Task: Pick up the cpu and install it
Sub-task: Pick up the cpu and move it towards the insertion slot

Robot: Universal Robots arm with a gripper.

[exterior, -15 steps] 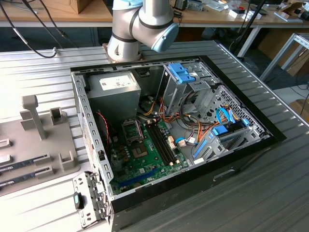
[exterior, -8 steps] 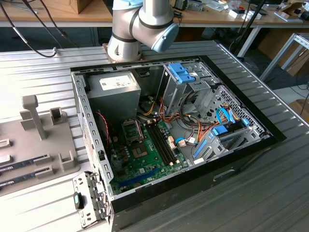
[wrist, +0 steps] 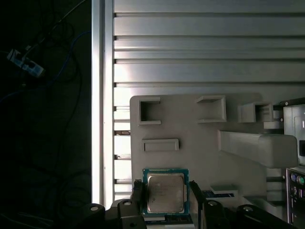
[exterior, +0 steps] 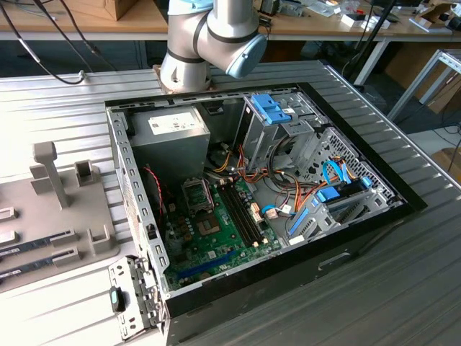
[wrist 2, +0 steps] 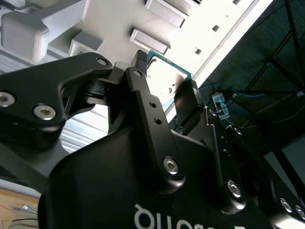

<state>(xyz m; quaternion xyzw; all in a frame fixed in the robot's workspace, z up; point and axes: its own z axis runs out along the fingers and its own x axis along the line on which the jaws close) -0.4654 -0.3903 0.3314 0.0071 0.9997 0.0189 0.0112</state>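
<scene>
**benchlurker:** so what's the claw doing right now, got anything in it?

**me:** yep, it's got the chip. In both wrist views my claw (wrist: pixel 165 202) is closed down to the width of the cpu (wrist: pixel 165 191). There's one black finger (wrist: pixel 138 200) against each opposite edge of the green rim. The silver top faces the first wrist camera.

**benchlurker:** nice. where's the chip sitting though, on the holder or over the PC?

**me:** it's pinched between the fingertips, in front of the grey holder tray (wrist: pixel 190 119). That tray lies on the ribbed metal desk (wrist: pixel 190 47). The chip doesn't touch the tray, it hangs well above it.

**benchlurker:** and the case?

**me:** in the exterior view the open computer case (exterior: pixel 346 238) is on the desk, to the exterior view's right of the tray and close beside it. Two dark memory sticks (exterior: pixel 36 241) lie on the tray. The green motherboard (exterior: pixel 216 245) is flat in the bottom of the case, with the square metal-framed socket (exterior: pixel 196 193) on it. The arm's (exterior: pixel 209 36) grey and blue joint sits behind the case's far wall.
</scene>
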